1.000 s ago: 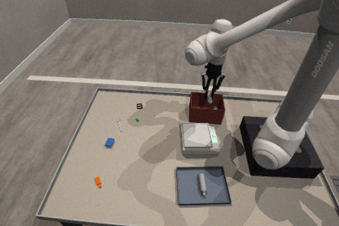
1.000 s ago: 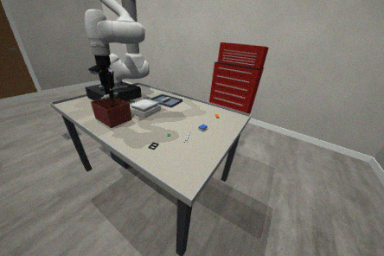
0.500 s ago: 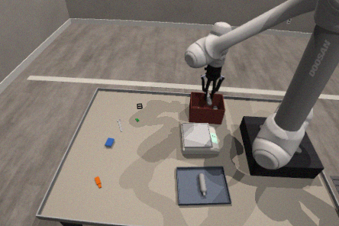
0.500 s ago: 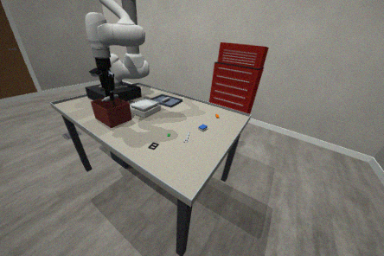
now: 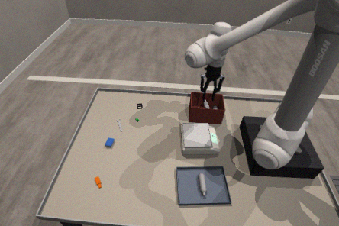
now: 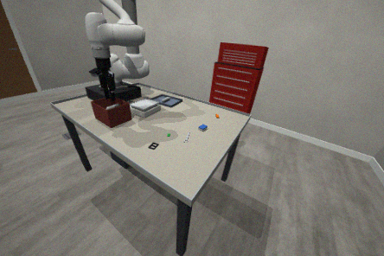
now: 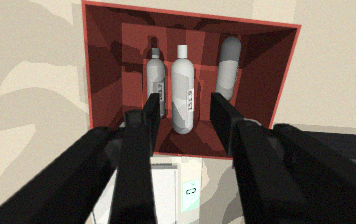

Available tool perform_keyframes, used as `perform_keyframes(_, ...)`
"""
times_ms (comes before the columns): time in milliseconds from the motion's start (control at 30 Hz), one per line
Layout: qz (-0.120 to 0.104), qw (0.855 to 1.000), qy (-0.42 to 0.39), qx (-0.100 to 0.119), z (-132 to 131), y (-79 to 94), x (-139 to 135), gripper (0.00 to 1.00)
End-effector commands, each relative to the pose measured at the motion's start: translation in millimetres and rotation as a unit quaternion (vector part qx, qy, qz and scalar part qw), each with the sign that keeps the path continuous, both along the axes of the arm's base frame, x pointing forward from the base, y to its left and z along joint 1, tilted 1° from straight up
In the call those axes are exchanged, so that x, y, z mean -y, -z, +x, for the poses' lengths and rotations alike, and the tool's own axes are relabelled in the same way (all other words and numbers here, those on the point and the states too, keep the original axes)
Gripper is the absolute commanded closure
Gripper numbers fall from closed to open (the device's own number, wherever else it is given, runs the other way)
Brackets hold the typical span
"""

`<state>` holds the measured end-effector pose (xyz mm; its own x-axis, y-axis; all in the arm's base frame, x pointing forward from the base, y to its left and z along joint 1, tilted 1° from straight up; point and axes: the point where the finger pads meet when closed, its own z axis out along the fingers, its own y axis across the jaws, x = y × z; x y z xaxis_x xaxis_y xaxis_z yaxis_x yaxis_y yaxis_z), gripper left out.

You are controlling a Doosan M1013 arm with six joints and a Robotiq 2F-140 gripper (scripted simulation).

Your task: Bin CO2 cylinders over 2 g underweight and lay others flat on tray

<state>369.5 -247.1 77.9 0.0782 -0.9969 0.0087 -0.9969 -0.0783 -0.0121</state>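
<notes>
The red scrap bin (image 5: 207, 109) stands behind the scale (image 5: 199, 138). My gripper (image 5: 211, 93) hangs just above the bin's rim, fingers open (image 7: 185, 112). In the wrist view three silver CO2 cylinders are inside the bin (image 7: 192, 80): a left one (image 7: 155, 82), a middle one (image 7: 182, 95) and a right one (image 7: 228, 70). The middle one is below and between my fingers, with a gap on each side. Another cylinder (image 5: 202, 184) lies flat on the floor of the grey tray (image 5: 206, 183) at the front. The scale's plate is bare.
The robot's black base (image 5: 279, 149) stands to the right of the scale. A blue block (image 5: 110, 142), an orange piece (image 5: 98, 182), a green bit (image 5: 137, 120), a small black part (image 5: 139, 106) and a thin white strip (image 5: 119, 125) lie on the left. A red tool cabinet (image 6: 237, 78) stands beyond the table.
</notes>
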Motion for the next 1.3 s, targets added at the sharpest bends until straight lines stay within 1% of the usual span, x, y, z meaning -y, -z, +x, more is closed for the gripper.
perform_keyframes(0,0.001,1.0,-0.002,0.002,1,1.7,-1,0.61)
perform_keyframes(1000,0.001,1.0,-0.002,0.002,1,1.5,-1,0.61)
perform_keyframes(1267,0.001,1.0,-0.002,0.003,2,-8.6,0,0.61)
